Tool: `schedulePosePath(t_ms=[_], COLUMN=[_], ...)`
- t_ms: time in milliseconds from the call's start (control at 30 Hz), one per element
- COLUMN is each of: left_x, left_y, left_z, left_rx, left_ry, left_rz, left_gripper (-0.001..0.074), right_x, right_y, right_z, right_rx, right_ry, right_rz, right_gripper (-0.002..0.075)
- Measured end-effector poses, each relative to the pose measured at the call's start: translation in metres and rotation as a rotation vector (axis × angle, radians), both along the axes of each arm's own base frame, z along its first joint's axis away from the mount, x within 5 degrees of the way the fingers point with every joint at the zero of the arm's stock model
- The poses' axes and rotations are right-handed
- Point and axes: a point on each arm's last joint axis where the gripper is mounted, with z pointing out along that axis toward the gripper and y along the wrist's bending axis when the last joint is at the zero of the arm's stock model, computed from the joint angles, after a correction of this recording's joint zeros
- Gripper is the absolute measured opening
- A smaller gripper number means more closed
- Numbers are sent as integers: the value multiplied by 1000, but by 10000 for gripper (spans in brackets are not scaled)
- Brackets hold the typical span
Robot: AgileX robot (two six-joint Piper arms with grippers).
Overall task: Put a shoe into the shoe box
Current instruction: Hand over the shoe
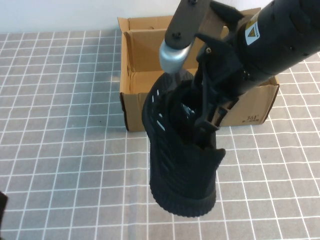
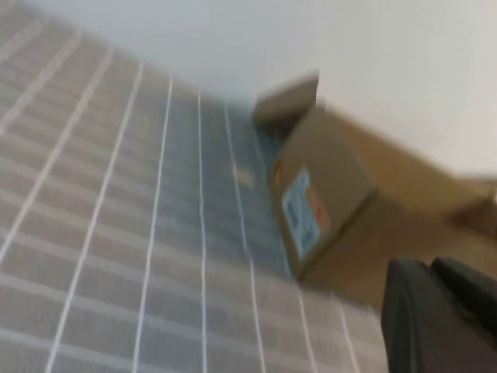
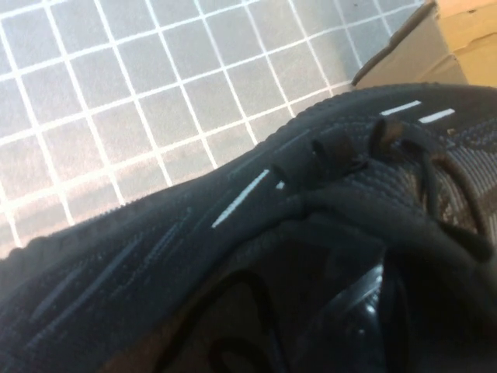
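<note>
**Shoe up in the air, box waiting just behind**

The right gripper has its fingers pinched tight on the collar of the black mesh lace-up sneaker, reaching in by the tongue and laces, and the shoe hangs clear of the grey grid-patterned tablecloth, one end drooping toward the camera. Just beyond it sits the plain brown corrugated cardboard shoe box, flaps open.

The sneaker looks light and soft: knit upper that will crumple under pressure, with a stiffer rubber sole carrying the weight. I'd judge the collar a fair hold, since the fabric gives the fingers bite, but the shoe can swing on so small a grip.

The left gripper is parked low at the near left, fingers spread wide, holding nothing.
</note>
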Motion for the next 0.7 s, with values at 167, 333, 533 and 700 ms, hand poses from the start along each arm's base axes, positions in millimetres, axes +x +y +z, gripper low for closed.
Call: schedulePosePath(t_ms=[167,333,533,700], left_x=[10,33,73,112], left_y=[-9,-19,-35,-48], left_z=[34,68,89,95], left_rx=[172,326,363,358], left_ry=[174,194,219,195], left_rz=[-114,-239,-378,-473], left_gripper=[-1,-1,-1,-1], right_x=[5,16,27,43], right_y=[0,5,12,23], right_z=[12,26,35,33], right_rx=[35,70,69,62], right_ry=[-11,-29,-29,-32], right_rz=[-82,-157,-191,-216], right_gripper=[0,0,0,0])
